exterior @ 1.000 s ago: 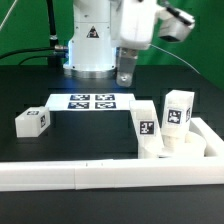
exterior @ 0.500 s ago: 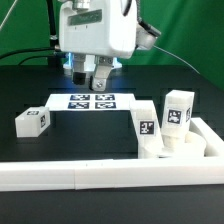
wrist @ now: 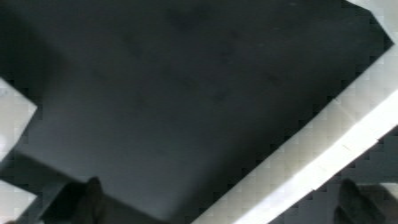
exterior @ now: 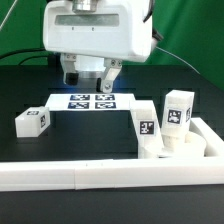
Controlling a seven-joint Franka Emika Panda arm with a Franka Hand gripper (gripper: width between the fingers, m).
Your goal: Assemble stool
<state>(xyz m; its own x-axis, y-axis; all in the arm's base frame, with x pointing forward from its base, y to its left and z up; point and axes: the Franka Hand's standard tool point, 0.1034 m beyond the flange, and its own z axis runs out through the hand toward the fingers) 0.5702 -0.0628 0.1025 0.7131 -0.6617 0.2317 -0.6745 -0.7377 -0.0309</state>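
Exterior view | swung in from view's right, now over thin white marker board | jaws apart, empty | white tagged plastic leg block alone on black tabletop, view's left | short round white seat w/ 2 more legs at right | prob. lining up leg pick

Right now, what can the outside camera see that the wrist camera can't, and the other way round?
Only the exterior view shows the stool parts whole: a lone leg, a second leg and a third leg standing at the seat, plus the marker board. Only the wrist view looks out between the fingers, a close-up of black surface with the long rail across it and white parts at the edges. Both show the black table and the fingers, spread apart and holding nothing.
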